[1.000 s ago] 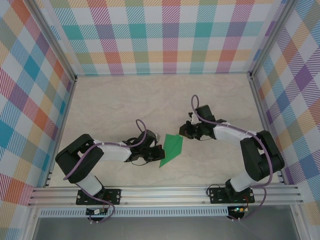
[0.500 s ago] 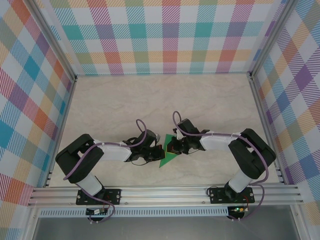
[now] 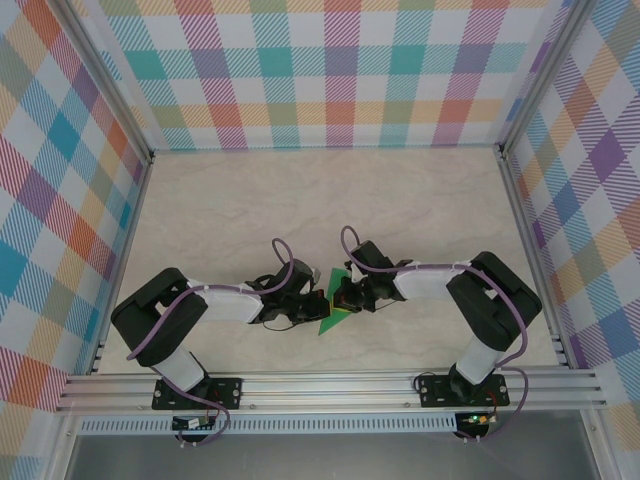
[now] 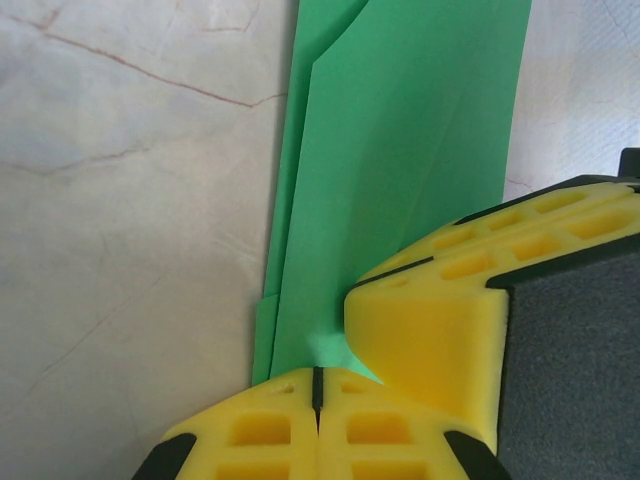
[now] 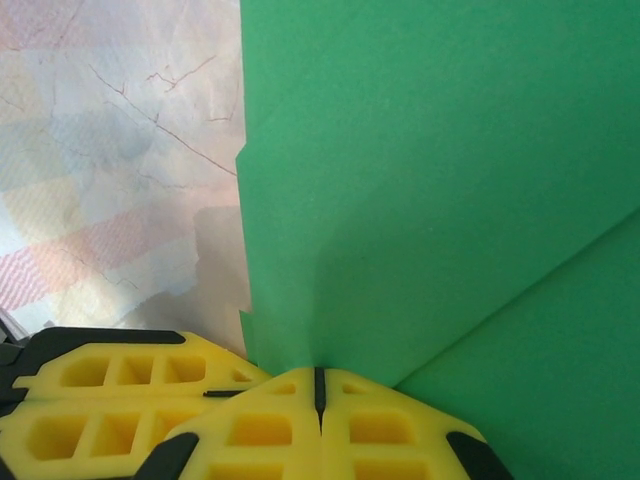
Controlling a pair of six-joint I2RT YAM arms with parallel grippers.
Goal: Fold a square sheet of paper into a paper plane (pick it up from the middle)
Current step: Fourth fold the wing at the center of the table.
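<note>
The square sheet of paper, bright green and folded into a narrow layered shape, lies on the marble table between the two arms. In the top view only its lower tip and a sliver show. My left gripper is shut, and the paper's near edge rises into its closed yellow fingertips. My right gripper is shut too, with a crease of the paper running into its jaw seam. The two grippers touch tip to tip: the right finger shows beside my left gripper, and the left fingers sit beside my right gripper.
The pale marble tabletop lies open behind the arms. Checked walls and aluminium posts close in the back and both sides. A metal rail runs along the near edge.
My right gripper has swung left from beside the paper onto it, meeting my left gripper and covering most of the green. The left arm has not moved.
</note>
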